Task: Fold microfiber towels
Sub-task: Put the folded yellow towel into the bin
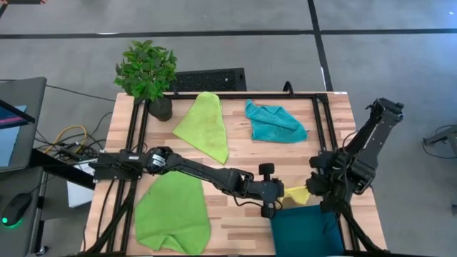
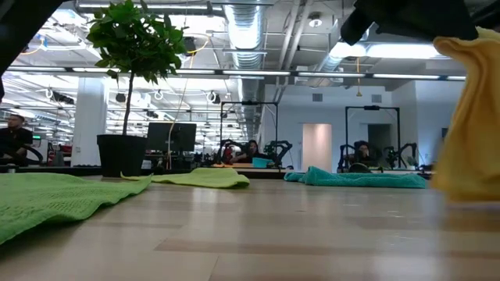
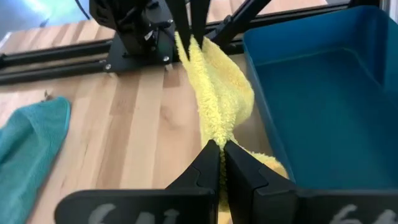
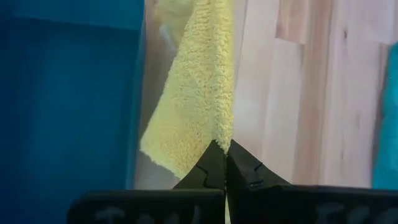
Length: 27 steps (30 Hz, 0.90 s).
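Note:
The yellow towel [image 1: 297,194] hangs bunched between my two grippers, just beyond the far rim of a teal bin [image 1: 307,232]. My left gripper [image 3: 221,149] is shut on its one end, my right gripper [image 4: 225,148] on the other. In the low view the yellow towel [image 2: 469,117] hangs at the right. Two lime green towels lie flat, one at the near left [image 1: 171,214], one at the far middle [image 1: 205,125]. The turquoise towel [image 1: 275,123] lies crumpled at the far right. My left gripper pinches a gathered fold of the yellow towel [image 3: 214,134] between its two fingers, coming slanted down from the table's left. The towel runs up and away from the fingers toward the other gripper. My right gripper pinches the towel's edge [image 4: 221,134] between its two fingers, coming from the table's right. The cloth hangs as a folded flap beyond the fingertips, over the wood beside the bin.
A potted plant [image 1: 148,71] stands at the far left corner. Black frame rails [image 1: 139,128] run along the table's left, far and right sides. The teal bin's wall [image 3: 267,112] stands close beside the towel.

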Each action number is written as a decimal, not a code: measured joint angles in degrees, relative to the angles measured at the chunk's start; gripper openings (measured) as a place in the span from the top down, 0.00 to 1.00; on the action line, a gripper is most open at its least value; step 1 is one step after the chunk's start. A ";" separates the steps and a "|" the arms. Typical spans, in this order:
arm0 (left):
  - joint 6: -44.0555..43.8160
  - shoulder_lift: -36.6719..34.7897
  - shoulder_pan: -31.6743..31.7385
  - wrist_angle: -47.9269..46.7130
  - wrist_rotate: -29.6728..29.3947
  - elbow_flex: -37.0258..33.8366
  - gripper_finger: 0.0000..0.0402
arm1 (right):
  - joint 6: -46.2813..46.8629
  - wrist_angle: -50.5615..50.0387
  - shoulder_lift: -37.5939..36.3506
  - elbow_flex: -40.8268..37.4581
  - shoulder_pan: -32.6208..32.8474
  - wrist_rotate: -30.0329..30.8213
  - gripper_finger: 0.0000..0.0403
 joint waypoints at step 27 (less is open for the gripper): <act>-0.89 2.80 -2.86 4.10 6.89 1.55 1.00 | 9.98 12.44 0.00 -1.64 9.42 -3.84 0.97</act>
